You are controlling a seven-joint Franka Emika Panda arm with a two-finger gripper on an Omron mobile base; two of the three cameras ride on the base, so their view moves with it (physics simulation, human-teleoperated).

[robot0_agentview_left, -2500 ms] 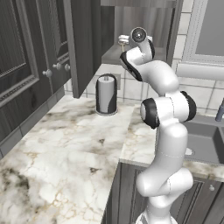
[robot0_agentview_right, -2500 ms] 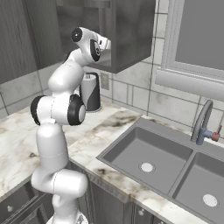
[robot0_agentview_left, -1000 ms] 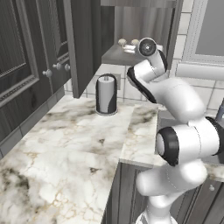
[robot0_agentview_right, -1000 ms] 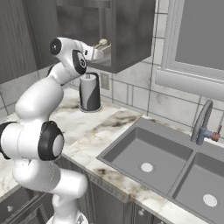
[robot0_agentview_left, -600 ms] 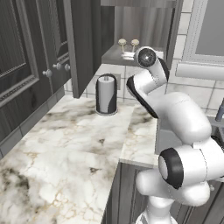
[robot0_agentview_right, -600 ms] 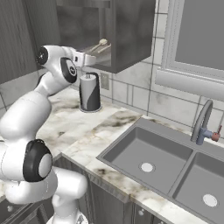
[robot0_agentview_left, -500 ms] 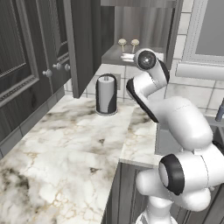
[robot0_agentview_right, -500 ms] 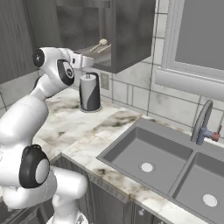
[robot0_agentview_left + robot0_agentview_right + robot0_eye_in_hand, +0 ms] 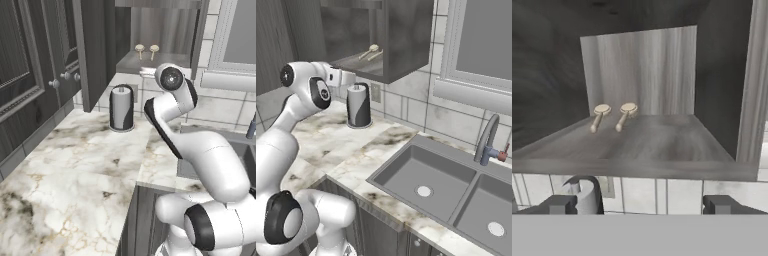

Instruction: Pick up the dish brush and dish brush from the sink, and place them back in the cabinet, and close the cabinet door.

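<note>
Two tan dish brushes [image 9: 599, 116] [image 9: 626, 114] lie side by side on the shelf of the open cabinet [image 9: 662, 145], heads toward the back wall. They also show in the left base view as small knobs [image 9: 140, 48] [image 9: 154, 49] and in the right base view [image 9: 371, 51]. My gripper [image 9: 641, 205] hangs open just below and in front of the shelf edge, with nothing between its fingertips [image 9: 559, 204]. The cabinet door [image 9: 97, 50] stands swung open to the left. The dark sink [image 9: 426, 180] holds only its white drains.
A paper towel roll on a dark holder stands on the marble counter [image 9: 75, 165] under the cabinet, close to my hand. A curved faucet [image 9: 487, 140] rises behind the double sink. More dark wall cabinets [image 9: 30, 75] line the left side.
My hand has pulled back out of the cabinet and dropped below the shelf edge as the arm folded toward the base. Both brushes lie still on the shelf.
</note>
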